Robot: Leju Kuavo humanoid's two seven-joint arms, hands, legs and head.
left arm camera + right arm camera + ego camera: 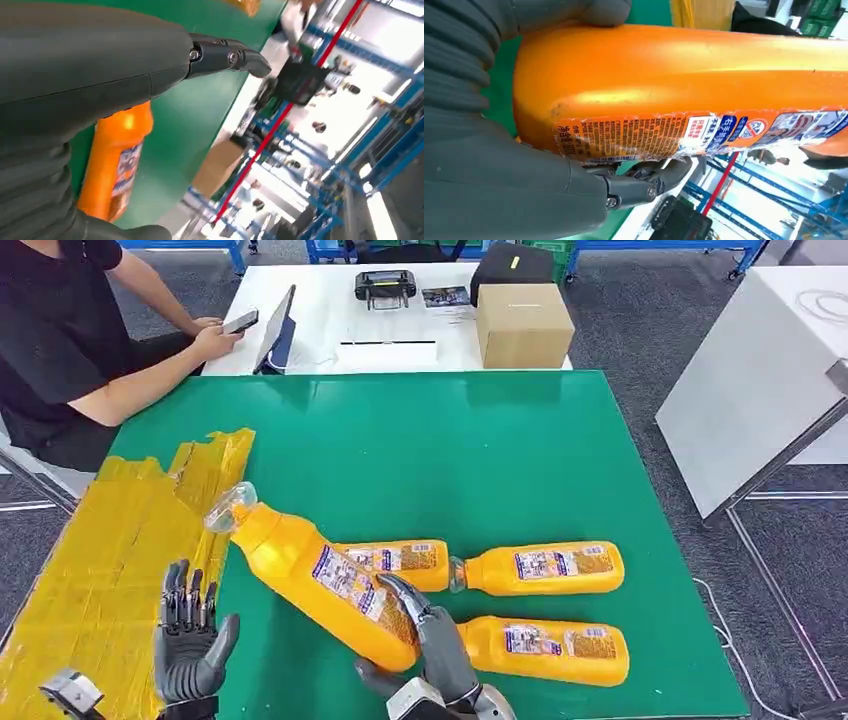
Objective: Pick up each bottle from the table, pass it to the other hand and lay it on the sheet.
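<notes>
My right hand (432, 645) grips the base end of an orange bottle (320, 575) with a clear cap, lifted and tilted, its neck pointing toward the yellow sheet (95, 570). The right wrist view shows that bottle (684, 75) close up, with fingers (644, 182) wrapped under its label. My left hand (190, 635) hovers open, fingers spread, at the sheet's right edge, a short way left of the held bottle. Three more orange bottles lie on the green table (480, 450): one (405, 562) behind the held bottle, one (545, 568) to its right, one (550, 648) nearest me.
A person in black (60, 340) sits at the far left corner holding a phone. Behind the green table a white table carries a cardboard box (523, 325) and a tablet. A white table (760, 370) stands to the right. In the left wrist view a lying bottle (117, 160) shows.
</notes>
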